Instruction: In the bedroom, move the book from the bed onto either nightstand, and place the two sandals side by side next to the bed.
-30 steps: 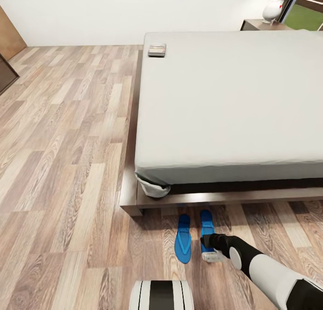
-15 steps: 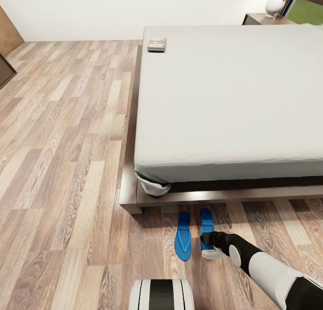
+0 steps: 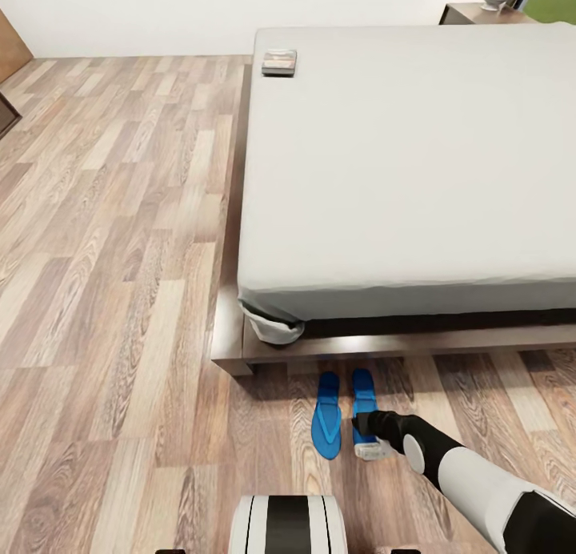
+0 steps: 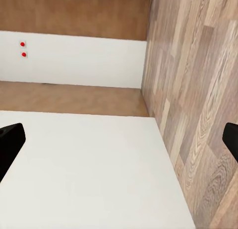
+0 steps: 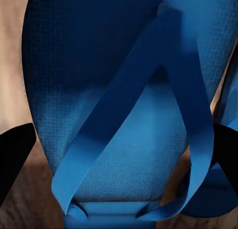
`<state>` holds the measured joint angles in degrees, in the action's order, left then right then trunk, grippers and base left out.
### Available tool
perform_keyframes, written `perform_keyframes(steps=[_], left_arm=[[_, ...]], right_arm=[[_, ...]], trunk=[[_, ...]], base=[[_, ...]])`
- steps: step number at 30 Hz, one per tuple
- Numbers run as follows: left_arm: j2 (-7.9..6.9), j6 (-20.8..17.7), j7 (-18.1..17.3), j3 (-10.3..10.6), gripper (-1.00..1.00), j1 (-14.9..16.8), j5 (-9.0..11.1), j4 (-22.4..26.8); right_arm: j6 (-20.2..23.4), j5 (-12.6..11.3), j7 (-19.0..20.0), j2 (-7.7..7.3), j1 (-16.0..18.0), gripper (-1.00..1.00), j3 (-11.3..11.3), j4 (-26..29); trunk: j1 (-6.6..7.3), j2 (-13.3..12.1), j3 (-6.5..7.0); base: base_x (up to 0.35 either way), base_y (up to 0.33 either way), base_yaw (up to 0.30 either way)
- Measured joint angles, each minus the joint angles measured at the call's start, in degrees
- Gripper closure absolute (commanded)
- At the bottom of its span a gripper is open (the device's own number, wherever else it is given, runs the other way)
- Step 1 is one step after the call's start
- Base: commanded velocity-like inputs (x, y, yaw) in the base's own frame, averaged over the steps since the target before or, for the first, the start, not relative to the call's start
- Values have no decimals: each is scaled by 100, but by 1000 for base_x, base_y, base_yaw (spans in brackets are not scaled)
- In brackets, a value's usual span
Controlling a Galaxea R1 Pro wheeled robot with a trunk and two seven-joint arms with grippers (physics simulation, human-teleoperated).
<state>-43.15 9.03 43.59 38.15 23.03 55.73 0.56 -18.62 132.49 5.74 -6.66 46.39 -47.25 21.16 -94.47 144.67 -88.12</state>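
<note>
Clearly reached down to the floor with the right pincer (image 3: 366, 427), right over one sandal (image 3: 362, 384). Held its jaws wide, one black fingertip (image 5: 14, 162) on each side of the blue sole, with no contact that could be seen. Probably opened so either to let go or to take hold; could not tell which. Lay just beside the pincer, to its left, the other sandal (image 3: 326, 423), parallel and close, both pointing away from the bed (image 3: 400, 178) frame just ahead. Looked therefore nearly finished for the pair. Rested far ahead and to the left, on the far corner of the mattress, the book (image 3: 279, 61), untouched and well apart from the nightstand (image 3: 472, 12). Held the left pincer (image 4: 119, 142) wide too, gripping nothing.
</note>
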Motion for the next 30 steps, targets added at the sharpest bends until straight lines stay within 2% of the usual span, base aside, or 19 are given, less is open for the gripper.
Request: perform_keyframes(steps=[5,9,16,24,28,30], left_arm=[[0,0,0,0,-100,0,0,0],[0,0,0,0,-100,-1,0,0],[1,0,0,0,-100,-3,0,0],[1,0,-1,-1,-100,-250,0,7],[1,0,-1,0,-100,-279,0,8],[1,0,-1,0,-100,-283,0,8]], right_arm=[[0,1,0,-1,5,100,-3,0],[0,6,0,-2,44,100,-4,-5],[0,9,3,-5,76,100,-5,-8],[16,4,5,-4,90,100,-5,-8],[56,1,1,1,94,100,-5,-9],[61,1,1,2,96,100,-5,-8]], trunk=[[0,0,0],[-11,5,-88],[-10,5,-89],[-10,5,-89],[-21,11,-177],[-21,11,-177]], base=[[0,0,0],[0,0,0],[0,0,0],[0,0,0],[0,0,0],[0,0,0]])
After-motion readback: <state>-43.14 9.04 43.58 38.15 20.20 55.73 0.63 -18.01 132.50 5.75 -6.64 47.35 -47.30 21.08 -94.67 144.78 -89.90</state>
